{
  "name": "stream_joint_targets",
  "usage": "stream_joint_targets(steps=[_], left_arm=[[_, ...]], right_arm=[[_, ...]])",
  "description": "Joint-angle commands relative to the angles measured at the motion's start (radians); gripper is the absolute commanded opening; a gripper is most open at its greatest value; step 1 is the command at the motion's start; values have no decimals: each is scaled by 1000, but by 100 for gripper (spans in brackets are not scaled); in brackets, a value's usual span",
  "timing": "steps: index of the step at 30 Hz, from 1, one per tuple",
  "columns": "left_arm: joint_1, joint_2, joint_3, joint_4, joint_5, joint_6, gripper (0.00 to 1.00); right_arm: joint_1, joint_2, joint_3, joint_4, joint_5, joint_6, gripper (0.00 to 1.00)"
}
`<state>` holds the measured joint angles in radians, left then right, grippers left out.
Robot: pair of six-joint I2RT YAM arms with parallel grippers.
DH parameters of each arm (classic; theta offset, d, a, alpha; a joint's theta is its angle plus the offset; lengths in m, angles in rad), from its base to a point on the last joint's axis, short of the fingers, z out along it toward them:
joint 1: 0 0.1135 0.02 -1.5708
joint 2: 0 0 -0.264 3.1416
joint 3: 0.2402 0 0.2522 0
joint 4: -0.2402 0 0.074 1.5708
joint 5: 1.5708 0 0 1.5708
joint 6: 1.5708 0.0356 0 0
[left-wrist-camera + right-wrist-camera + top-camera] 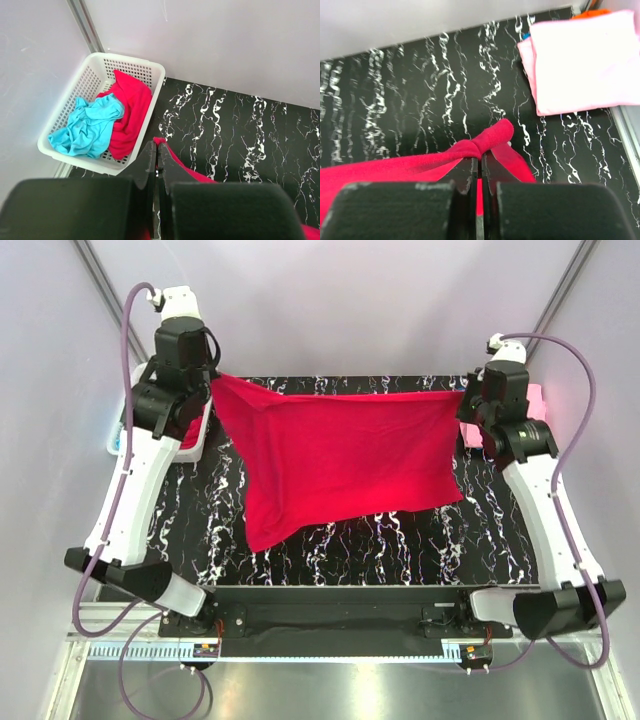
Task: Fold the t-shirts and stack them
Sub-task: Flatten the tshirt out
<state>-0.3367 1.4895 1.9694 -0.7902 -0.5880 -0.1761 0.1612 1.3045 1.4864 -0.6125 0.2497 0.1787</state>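
Overhead view of two robot arms holding a red shirt (340,455) stretched between them above a black, white-veined tabletop (400,540). The left fingers (152,155) are pressed together on one far corner of the cloth. The right fingers (472,172) are pressed together on the other, where the fabric bunches into a small knot-like fold. The top edge runs taut from arm to arm along the far side. The rest hangs toward the near side, lower on the left than on the right (whether it touches the tabletop is hard to tell).

Each arm holds only a small pinch of fabric, so a sharp pull apart could tug a corner free and drop that side. Because the bottom edge hangs unevenly, laying the shirt down as it is would likely leave it skewed or creased.

A white basket (95,67) sits at the far left, just beside the left arm. It holds a crumpled turquoise shirt (87,127) and another red one (130,110). A folded pink shirt (580,60) lies at the far right, near the right fingers. A wide swing to either side could snag the basket or disturb that pile.
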Motion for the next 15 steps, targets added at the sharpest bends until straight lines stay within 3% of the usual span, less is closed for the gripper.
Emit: stream_joint_targets(steps=[1, 6, 10, 15], left_arm=[[10, -67, 100, 28, -47, 40, 0], [-18, -233, 57, -37, -62, 26, 0], [-53, -415, -123, -46, -62, -2, 0], [-62, -580, -224, -75, -58, -14, 0]], right_arm=[[-2, -123, 71, 25, -30, -16, 0], [-2, -232, 60, -52, -86, -7, 0], [-3, -339, 41, -116, -93, -10, 0], [-2, -418, 115, -193, -86, -31, 0]])
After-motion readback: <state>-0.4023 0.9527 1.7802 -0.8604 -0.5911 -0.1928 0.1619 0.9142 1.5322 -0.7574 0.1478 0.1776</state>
